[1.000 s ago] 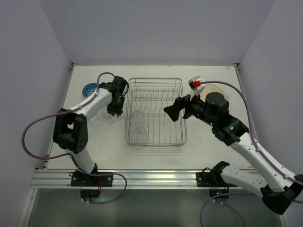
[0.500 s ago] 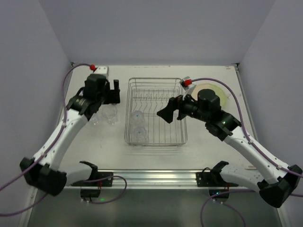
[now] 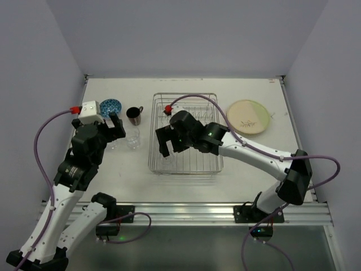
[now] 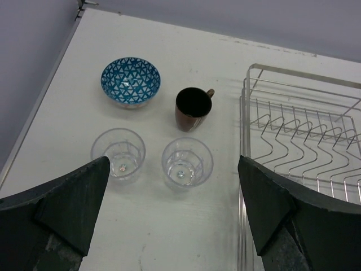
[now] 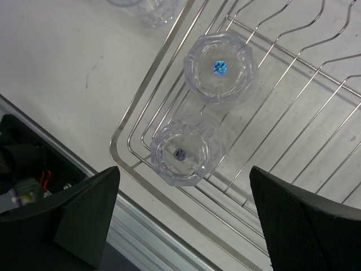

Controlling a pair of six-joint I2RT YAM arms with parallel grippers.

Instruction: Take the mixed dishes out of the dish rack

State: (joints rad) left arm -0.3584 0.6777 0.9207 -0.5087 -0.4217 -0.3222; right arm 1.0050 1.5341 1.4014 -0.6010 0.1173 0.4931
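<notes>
The silver wire dish rack stands mid-table, and two clear glasses sit upside down in its near left corner. My right gripper hovers open above them, jaws wide, nothing held. Left of the rack, on the table, stand two more clear glasses, a dark brown mug and a blue-patterned bowl. My left gripper is open and empty, raised near those glasses. A cream plate lies right of the rack.
The rack's row of upright prongs runs along its far half. The table's metal front rail lies just beyond the rack's near edge. White walls close in the left, back and right sides.
My left gripper opened, let go of a glass beside the other one and rose, shifting a little left. My right arm swung left across the rack to its near left corner.
</notes>
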